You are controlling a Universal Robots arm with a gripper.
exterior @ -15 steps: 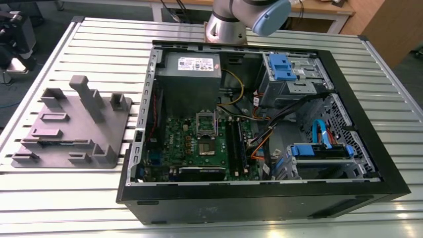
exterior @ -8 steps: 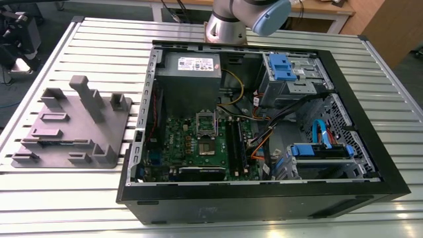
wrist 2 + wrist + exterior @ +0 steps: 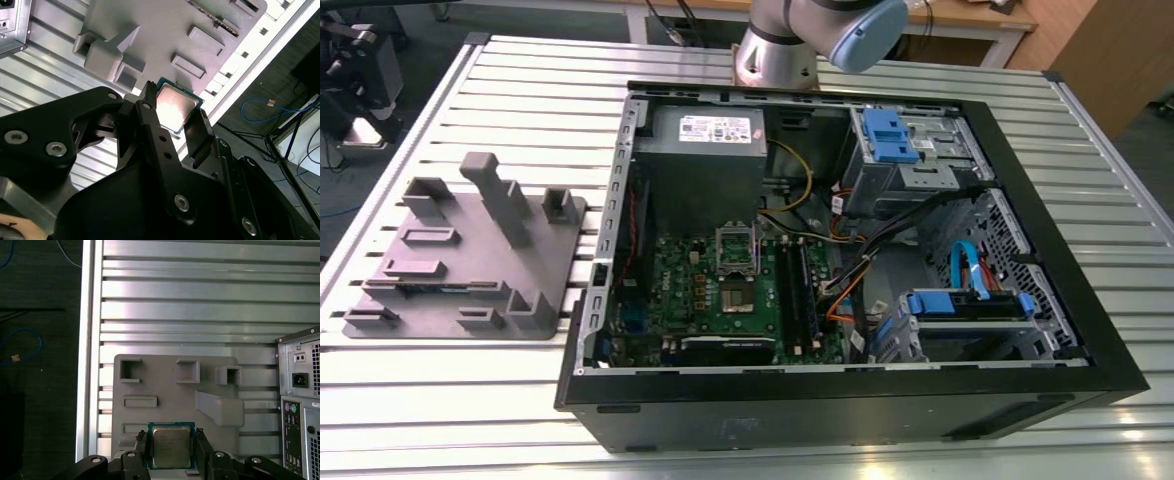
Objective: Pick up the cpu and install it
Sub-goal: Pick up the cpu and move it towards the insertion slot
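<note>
Claw (image 3: 171,436) clamped on cpu (image 3: 171,449) in both wrist views, grey tray (image 3: 167,390) beyond, exterior view showing open computer case (image 3: 854,400)

The worktop (image 3: 454,420) carries two items. The fixture tray (image 3: 467,270) lies at the exterior view's left, with the computer case (image 3: 854,405) just beside it at the exterior view's right. The motherboard (image 3: 720,300) lies in the case, with the socket frame (image 3: 735,250) on it. In the first wrist view, the cpu (image 3: 171,447) sits clamped in the end effector (image 3: 171,436), over the tray.
</note>
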